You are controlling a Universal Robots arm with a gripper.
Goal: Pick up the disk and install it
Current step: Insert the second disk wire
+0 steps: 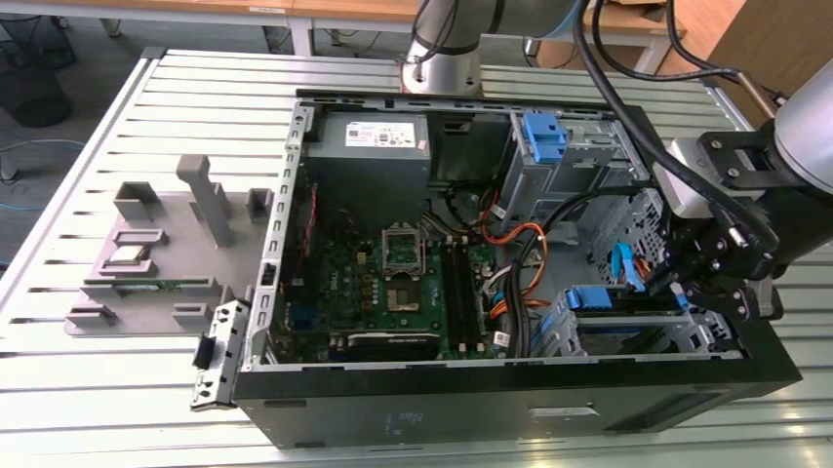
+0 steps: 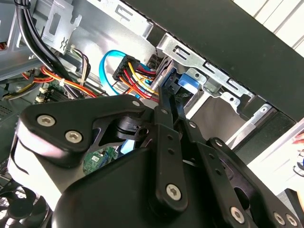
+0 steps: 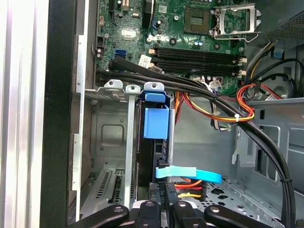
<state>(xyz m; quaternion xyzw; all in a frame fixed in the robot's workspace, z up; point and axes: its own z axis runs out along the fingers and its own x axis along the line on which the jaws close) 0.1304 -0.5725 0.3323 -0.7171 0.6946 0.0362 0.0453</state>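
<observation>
At the drive cage, down at four o'clock in the open computer case (image 1: 390, 419), the gripper (image 1: 713, 278) hovers; fingers drawn together, gripping nothing I can see. The disk (image 3: 156, 122) sits edge-on in its slot just beyond, blue carrier showing, apparently seated, cables nearby.

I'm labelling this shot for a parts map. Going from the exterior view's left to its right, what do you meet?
Grey fixture tray → motherboard → orange cables → the disk in its blue carrier, in the drive cage → the gripper.
</observation>
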